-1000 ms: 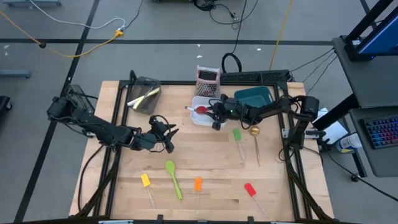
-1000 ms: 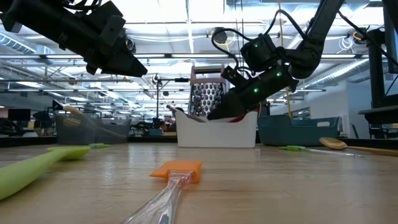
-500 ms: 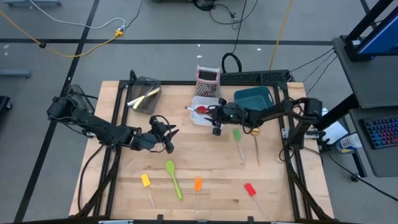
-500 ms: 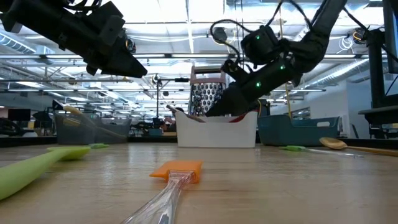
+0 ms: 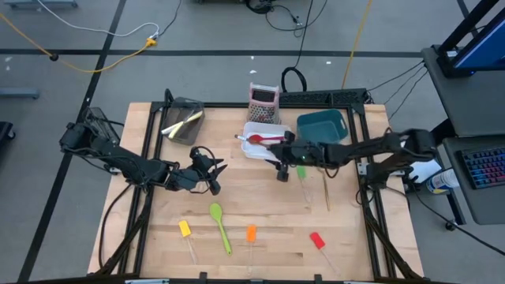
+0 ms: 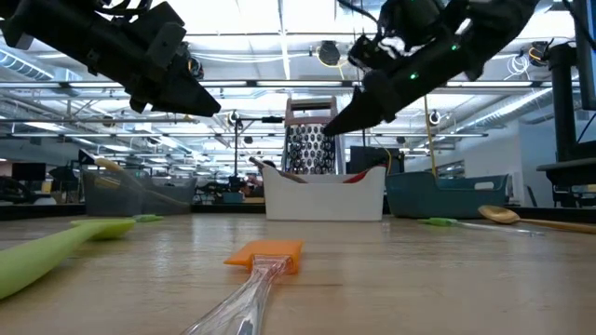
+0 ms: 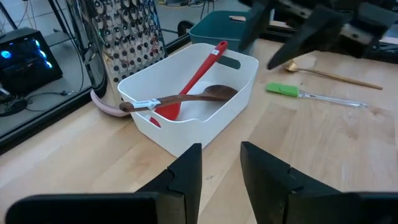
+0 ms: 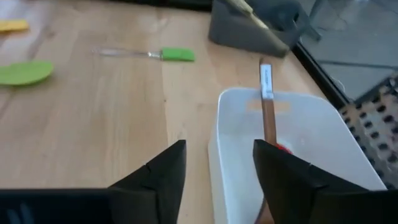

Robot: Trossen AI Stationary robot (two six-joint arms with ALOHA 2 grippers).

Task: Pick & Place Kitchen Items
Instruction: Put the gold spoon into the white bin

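The right gripper is hanging just beside the white bin, its jaws standing apart and gripping nothing. Inside the bin a red spoon and a wooden spoon are lying crossed. The left gripper is hovering over the counter near the bin, jaws partly parted and empty.

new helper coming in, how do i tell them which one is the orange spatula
Start at the white bin near the table's far edge, beside the grater. Come straight toward the near edge to a row of four loose utensils. The orange spatula is third from the left, between the long green spoon and the red spatula; it alone has an orange head.
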